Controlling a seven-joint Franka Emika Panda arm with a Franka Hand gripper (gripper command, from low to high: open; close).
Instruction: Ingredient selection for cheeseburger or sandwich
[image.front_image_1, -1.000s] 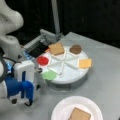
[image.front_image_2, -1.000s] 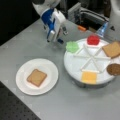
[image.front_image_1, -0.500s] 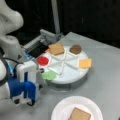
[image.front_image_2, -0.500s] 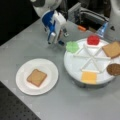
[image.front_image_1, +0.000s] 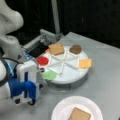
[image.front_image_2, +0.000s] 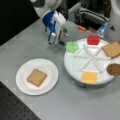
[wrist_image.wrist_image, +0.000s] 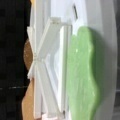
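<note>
My blue-and-white gripper (image.front_image_1: 41, 78) (image.front_image_2: 63, 38) hovers low beside the round white divided tray (image.front_image_1: 72, 77) (image.front_image_2: 70, 65). Its fingers stand apart and hold nothing, right next to the green lettuce (image.front_image_1: 49, 75) (image.front_image_2: 72, 46) (wrist_image.wrist_image: 82, 75) at the tray's edge. The lettuce fills part of the wrist view. The tray also holds a red tomato (image.front_image_1: 43, 60) (image.front_image_2: 93, 40), a toast square (image.front_image_1: 56, 48) (image.front_image_2: 112, 49), a brown patty (image.front_image_1: 75, 49) (image.front_image_2: 114, 69) and yellow cheese (image.front_image_1: 85, 63) (image.front_image_2: 89, 77). A second toast (image.front_image_1: 80, 115) (image.front_image_2: 36, 77) lies alone on the white plate (image.front_image_1: 60, 110) (image.front_image_2: 22, 82).
A grey and black device (image.front_image_1: 47, 37) (image.front_image_2: 90, 17) stands right behind the tray, with a small orange piece (image.front_image_2: 81, 28) beside it. The robot's white arm (image.front_image_1: 10, 22) rises at a front view's left. The grey table's edge runs near the plate (image.front_image_2: 15, 100).
The gripper has crept a little closer to the tray and the lettuce. The food pieces and the plate have not moved.
</note>
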